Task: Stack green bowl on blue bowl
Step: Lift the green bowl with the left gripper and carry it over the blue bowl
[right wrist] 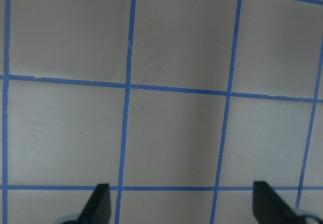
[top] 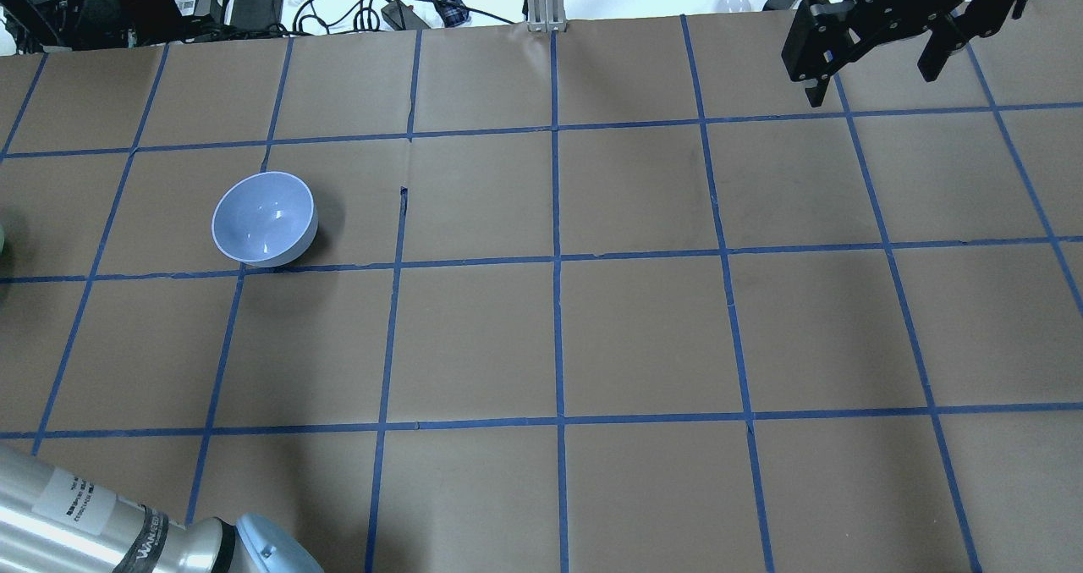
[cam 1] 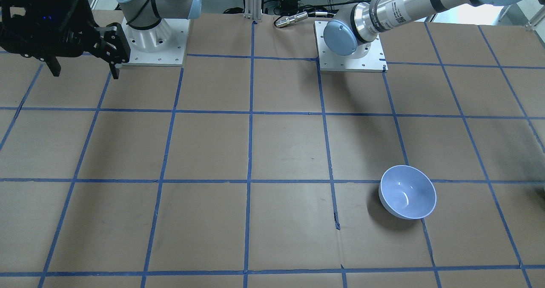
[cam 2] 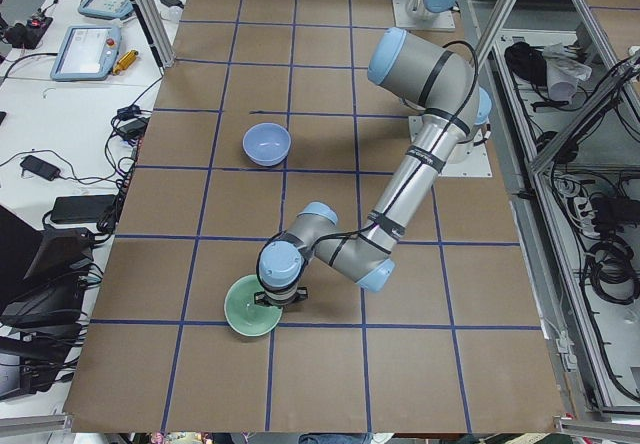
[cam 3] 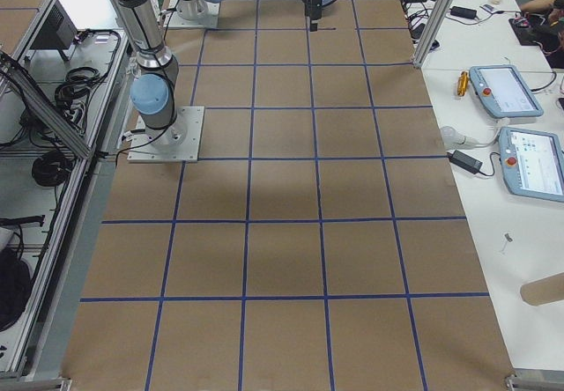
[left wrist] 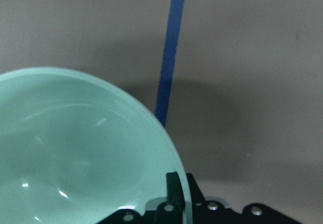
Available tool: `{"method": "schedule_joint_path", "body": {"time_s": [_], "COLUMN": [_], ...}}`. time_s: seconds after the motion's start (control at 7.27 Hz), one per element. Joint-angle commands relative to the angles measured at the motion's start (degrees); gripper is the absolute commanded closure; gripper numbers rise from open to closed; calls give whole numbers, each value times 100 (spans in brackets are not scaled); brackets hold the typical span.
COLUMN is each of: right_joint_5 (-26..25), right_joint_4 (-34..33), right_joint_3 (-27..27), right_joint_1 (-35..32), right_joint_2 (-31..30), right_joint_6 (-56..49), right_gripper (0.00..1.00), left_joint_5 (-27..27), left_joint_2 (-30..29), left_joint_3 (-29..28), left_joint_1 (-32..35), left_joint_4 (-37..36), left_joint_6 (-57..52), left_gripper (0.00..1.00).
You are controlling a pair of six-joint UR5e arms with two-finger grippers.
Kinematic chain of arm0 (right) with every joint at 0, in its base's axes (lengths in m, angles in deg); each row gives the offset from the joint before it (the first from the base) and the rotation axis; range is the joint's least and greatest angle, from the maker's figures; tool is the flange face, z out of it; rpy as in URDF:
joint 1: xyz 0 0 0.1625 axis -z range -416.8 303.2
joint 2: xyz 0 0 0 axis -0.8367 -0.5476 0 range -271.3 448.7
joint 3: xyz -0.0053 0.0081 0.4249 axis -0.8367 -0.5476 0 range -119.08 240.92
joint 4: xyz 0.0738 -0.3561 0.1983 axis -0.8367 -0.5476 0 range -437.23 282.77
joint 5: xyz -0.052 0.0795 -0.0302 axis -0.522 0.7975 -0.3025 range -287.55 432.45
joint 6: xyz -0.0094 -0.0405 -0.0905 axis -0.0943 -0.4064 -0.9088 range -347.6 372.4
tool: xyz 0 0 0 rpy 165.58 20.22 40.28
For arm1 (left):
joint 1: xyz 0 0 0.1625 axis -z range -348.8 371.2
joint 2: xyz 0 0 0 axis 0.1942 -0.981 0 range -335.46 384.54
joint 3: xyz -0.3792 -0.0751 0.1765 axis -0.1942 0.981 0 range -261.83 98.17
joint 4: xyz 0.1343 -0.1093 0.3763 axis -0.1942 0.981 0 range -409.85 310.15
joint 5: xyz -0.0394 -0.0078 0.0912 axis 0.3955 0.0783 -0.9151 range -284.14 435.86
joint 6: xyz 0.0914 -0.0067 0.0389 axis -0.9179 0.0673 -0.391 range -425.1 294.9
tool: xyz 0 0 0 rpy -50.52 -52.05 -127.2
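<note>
No legible text; arm label (cam 1: 389,15) too blurred.

You are looking at a round, glossy mint-green bowl (left wrist: 75,153), paler along its thin rim, and a round, glossy periwinkle-blue bowl (cam 1: 407,191) with a whitish rim. Your flat brown paper-covered table (cam 1: 289,147) is crossed by blue tape lines (cam 1: 250,152) that form a square grid. The left gripper (left wrist: 182,191) and the right gripper (top: 871,85) are both black. The left arm (cam 2: 410,179) is silver-grey metal with pale blue joint caps, and its square mounting plate (cam 1: 351,63) is white.
</note>
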Motion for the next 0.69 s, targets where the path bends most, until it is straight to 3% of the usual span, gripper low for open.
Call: {"method": "schedule_joint_path", "body": {"time_s": [0.0, 0.55], "right_joint_5": [0, 0], "right_joint_4": [0, 0], "right_joint_3": [0, 0], "right_joint_1": [0, 0], "right_joint_2": [0, 0], "right_joint_6": [0, 0], "right_gripper": [0, 0], "left_joint_5": [15, 6], "left_joint_2": [2, 20], "left_joint_3": [0, 0], "left_joint_1": [35, 70], "left_joint_4": [-7, -16], "left_joint_6": [-4, -4], "left_gripper": [100, 100]}}
